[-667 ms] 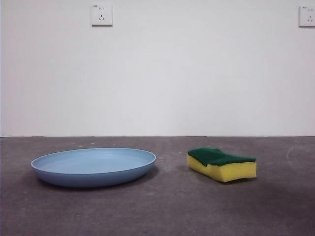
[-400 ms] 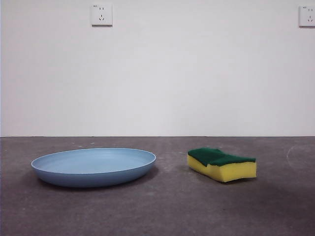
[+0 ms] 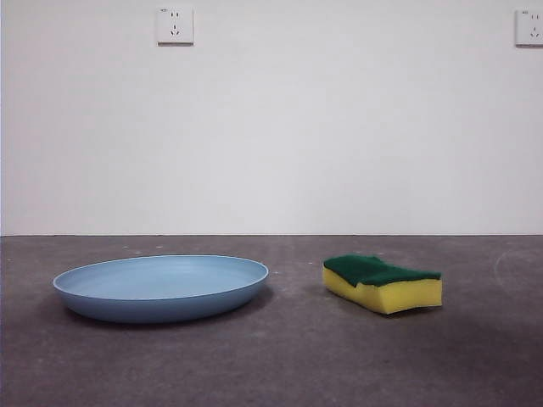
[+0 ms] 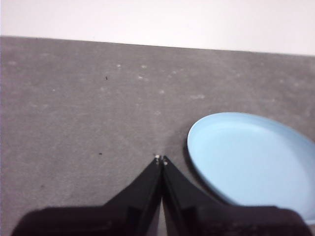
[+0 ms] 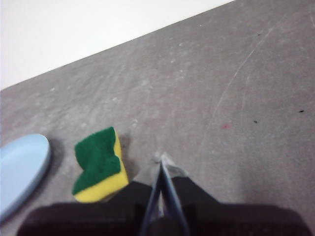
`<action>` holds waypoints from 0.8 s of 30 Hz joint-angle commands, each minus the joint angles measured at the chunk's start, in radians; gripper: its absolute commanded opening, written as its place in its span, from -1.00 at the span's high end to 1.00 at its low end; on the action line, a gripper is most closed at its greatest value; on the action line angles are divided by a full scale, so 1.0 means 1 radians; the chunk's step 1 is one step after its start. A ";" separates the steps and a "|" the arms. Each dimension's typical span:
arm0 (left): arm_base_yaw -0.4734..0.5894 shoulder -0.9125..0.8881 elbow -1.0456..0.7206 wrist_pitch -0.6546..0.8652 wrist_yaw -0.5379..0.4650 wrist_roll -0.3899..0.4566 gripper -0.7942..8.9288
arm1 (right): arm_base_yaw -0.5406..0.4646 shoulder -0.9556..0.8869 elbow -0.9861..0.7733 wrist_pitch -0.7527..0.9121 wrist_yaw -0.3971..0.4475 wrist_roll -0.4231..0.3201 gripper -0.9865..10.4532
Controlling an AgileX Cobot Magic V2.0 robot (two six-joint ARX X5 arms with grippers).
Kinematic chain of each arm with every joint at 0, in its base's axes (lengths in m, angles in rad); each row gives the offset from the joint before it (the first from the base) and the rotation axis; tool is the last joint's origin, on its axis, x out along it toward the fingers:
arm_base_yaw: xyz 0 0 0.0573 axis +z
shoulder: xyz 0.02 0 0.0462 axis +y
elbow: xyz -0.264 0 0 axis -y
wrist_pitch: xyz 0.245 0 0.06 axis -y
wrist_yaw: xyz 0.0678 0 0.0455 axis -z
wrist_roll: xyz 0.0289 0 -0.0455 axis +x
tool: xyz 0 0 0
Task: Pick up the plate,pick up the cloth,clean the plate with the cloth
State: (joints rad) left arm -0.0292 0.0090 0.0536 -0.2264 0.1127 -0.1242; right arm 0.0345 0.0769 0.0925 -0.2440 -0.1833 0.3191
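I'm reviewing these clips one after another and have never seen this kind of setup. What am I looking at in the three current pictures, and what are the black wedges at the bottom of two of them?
This is a two-armed table robot. One picture comes from a low camera looking level across the grey table; the other two come from cameras on the arms' wrists.

The black wedges are each arm's grasping tool, seen from just behind it. The left tool has its two jaws pressed together and holds nothing. The right tool is also shut and empty.

On the table lie a wide, shallow light-blue plate and a yellow sponge with a green scouring top, which serves as the cloth. They sit apart, not touching. In the front view no arm shows, so both are held low, just outside its near edge. The left tool is near the plate, the right near the sponge. Two wall sockets are on the white wall.
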 commanded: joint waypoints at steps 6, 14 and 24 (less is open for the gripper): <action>0.003 0.113 0.152 -0.004 0.051 -0.117 0.85 | 0.002 0.194 0.195 -0.057 -0.002 0.018 0.84; 0.003 0.377 0.341 -0.032 0.147 -0.116 0.85 | 0.002 0.430 0.395 -0.193 -0.039 -0.061 0.84; 0.003 0.750 0.585 -0.251 0.360 -0.080 0.85 | 0.002 0.702 0.625 -0.373 -0.239 -0.201 0.83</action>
State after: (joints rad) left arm -0.0292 0.7341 0.6296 -0.4583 0.4507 -0.2310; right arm 0.0345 0.7628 0.7010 -0.6086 -0.4145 0.1593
